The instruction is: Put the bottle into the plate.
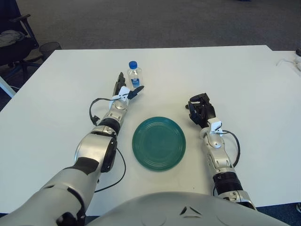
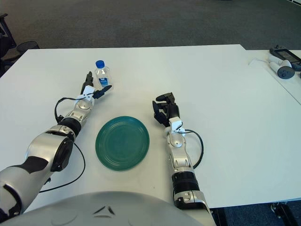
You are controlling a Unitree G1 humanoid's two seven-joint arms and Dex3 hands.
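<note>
— Bottle first: where does the small clear plastic bottle with the blue cap (image 1: 134, 75) stand?

— Upright on the white worktop (image 1: 56, 108), long axis vertical, at twelve o'clock from the left hand (image 1: 123, 90); spread fingers (image 1: 136, 91) flank it, gripping nothing.

— The plate?

— Round, glossy green plate (image 1: 159, 143) at five o'clock from the bottle. The right hand (image 1: 201, 111) sits farther away, fingers curled, empty.

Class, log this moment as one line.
left robot hand: open, reaching water bottle | right robot hand: idle | green plate: empty

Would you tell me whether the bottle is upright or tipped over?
Upright: the bottle stands on the table, blue cap on top, beside the left hand, outside the plate.
</note>
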